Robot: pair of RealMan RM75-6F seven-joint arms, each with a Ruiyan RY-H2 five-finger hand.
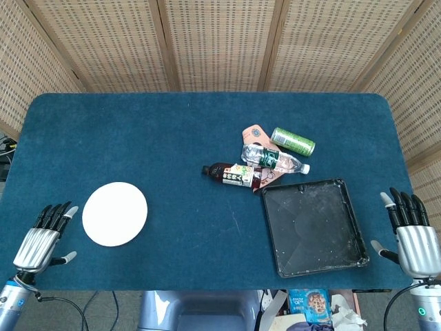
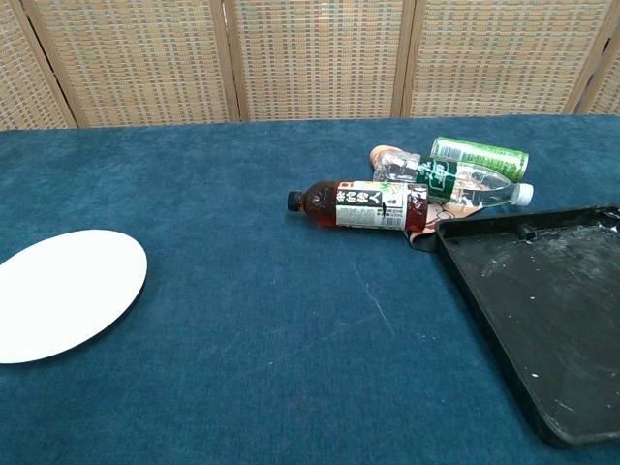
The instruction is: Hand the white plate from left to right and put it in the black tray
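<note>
A round white plate lies flat on the blue table at the left; the chest view shows the plate at its left edge. The empty black tray sits at the right front, and the tray fills the chest view's right side. My left hand hovers over the table's front left corner, a short way left of the plate, fingers spread and holding nothing. Over the table's right edge my right hand is spread too, empty, right of the tray. Neither hand shows in the chest view.
Just behind the tray lies a cluster: a dark tea bottle, a clear water bottle, a green can and a pink packet. Wicker screens stand behind the table. Snack packets lie below the front edge.
</note>
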